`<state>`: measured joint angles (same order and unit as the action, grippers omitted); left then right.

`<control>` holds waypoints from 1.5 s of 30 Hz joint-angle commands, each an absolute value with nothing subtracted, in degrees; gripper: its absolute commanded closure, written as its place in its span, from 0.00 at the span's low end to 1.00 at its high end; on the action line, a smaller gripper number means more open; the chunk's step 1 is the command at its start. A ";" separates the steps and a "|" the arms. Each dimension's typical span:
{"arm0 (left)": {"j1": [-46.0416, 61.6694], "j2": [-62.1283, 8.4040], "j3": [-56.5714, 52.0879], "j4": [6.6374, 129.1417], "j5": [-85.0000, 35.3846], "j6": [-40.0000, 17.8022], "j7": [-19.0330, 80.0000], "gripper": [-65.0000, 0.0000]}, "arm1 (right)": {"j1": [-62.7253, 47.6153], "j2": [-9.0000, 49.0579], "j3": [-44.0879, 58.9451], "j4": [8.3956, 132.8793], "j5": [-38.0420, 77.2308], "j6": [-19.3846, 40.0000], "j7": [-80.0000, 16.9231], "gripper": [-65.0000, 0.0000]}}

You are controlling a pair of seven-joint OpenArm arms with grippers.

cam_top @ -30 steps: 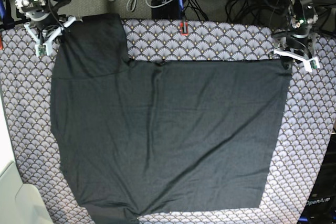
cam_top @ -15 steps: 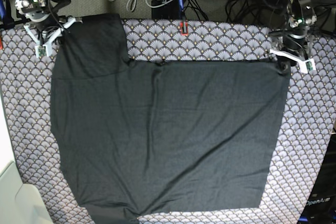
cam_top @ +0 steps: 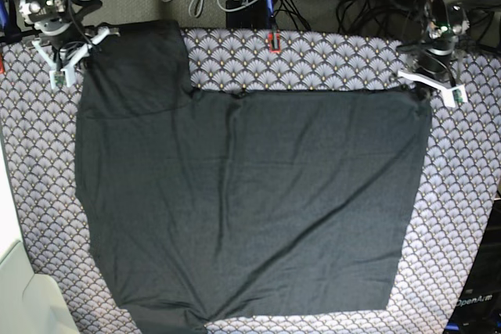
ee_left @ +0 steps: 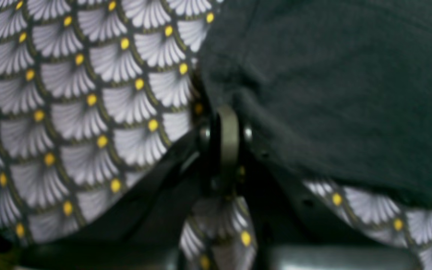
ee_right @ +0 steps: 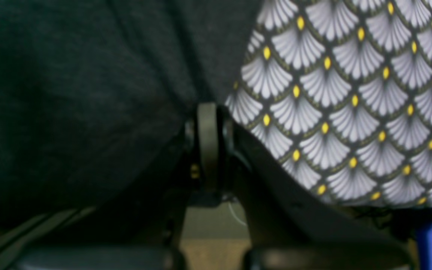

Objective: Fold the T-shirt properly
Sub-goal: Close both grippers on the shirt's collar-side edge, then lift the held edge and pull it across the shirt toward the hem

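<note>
One T-shirt (cam_top: pixel 250 193); two end effectors (cam_top: pixel 421 90) (cam_top: pixel 78 51) pinching its corners.

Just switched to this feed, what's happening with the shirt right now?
The black T-shirt lies spread flat on the fan-patterned cloth. Both arms are at its far edge: the left gripper is shut on one far corner, and the right gripper is shut on the fabric at the opposite far corner. No fold is made yet; this looks like the grasp before one.
</note>
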<state>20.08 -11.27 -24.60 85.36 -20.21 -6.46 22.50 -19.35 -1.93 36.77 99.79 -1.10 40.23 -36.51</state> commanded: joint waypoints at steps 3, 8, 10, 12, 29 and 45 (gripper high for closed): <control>20.35 -11.91 -25.01 90.15 -20.44 -6.81 24.84 0.99 | -17.98 -1.01 37.23 102.99 -0.48 40.00 -35.38 1.00; 20.26 -12.00 -25.19 96.40 -20.26 -6.73 30.81 0.99 | -17.54 -0.92 36.53 105.89 -0.48 40.00 -35.38 1.00; 20.18 -12.00 -25.19 97.54 -20.00 -6.64 31.43 0.99 | -16.92 -0.84 34.86 106.24 -0.48 40.00 -35.38 1.00; 19.82 -12.18 -25.10 97.89 -20.26 -6.64 31.43 0.99 | -16.31 -0.57 33.63 106.42 -0.48 40.00 -35.38 1.00; 3.56 -18.33 -24.84 89.89 -20.26 -6.81 37.67 0.99 | -6.55 -0.66 32.13 106.33 -0.84 40.00 -35.47 1.00; -1.10 -18.51 -21.76 87.34 -19.74 -6.81 37.58 0.99 | 6.64 2.68 32.04 96.48 -6.37 40.00 -35.47 1.00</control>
<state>-0.56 -17.50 -21.56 86.54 -19.59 -6.87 38.74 5.69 1.87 31.99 95.48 -7.07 40.25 -36.86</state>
